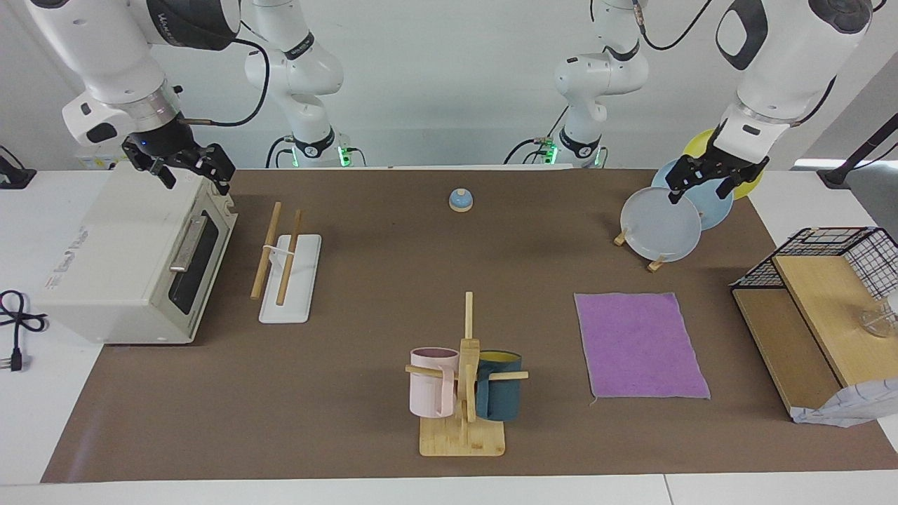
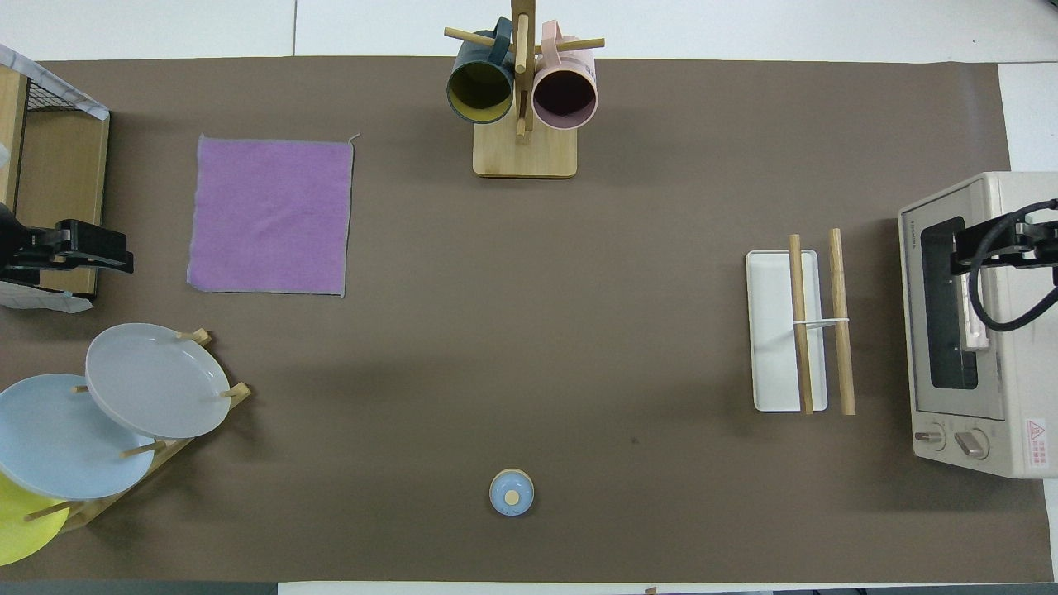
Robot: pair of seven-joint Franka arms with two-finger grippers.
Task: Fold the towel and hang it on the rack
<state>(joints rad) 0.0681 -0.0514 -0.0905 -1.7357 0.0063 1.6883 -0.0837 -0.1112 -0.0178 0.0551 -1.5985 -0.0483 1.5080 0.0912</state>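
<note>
Toward the left arm's end of the desk (image 1: 351,421), close to the edge farthest from the robots, the towel (image 1: 640,345) lies flat and unfolded, purple face up.

Handling, as judged: thin cloth, light, limp, no stiffness. It will drape and sag from any pinch point, so one grip alone would likely let it bunch. Best hold looks like the two corners on one edge, one per tool, pinched low against the desk so the fingertips get under the hem. A loose thread shows at one corner farthest from the robots; harmless.

Left tool (image 1: 708,184): released, holding nothing, raised by the wooden shelf, just short of the plate stand (image 1: 656,263). Right tool (image 1: 184,167): released, empty, raised over the toaster oven (image 1: 133,259).

The rack (image 1: 287,263) sits toward the right arm's end of the desk, just beside the oven door, well apart from the towel. Its two rods (image 2: 818,322) lie low over the white base.

Around:
- mug tree (image 1: 464,393) with pink and teal mugs stands between towel and rack, near the same edge as the towel; a low carry could clip it.
- small blue bell (image 1: 460,200), near the robots' edge, out of the way.
- wooden shelf with wire basket (image 1: 828,301) at the left arm's end, near the towel.
- oven crowds one side of the rack; draping there leaves little room.
</note>
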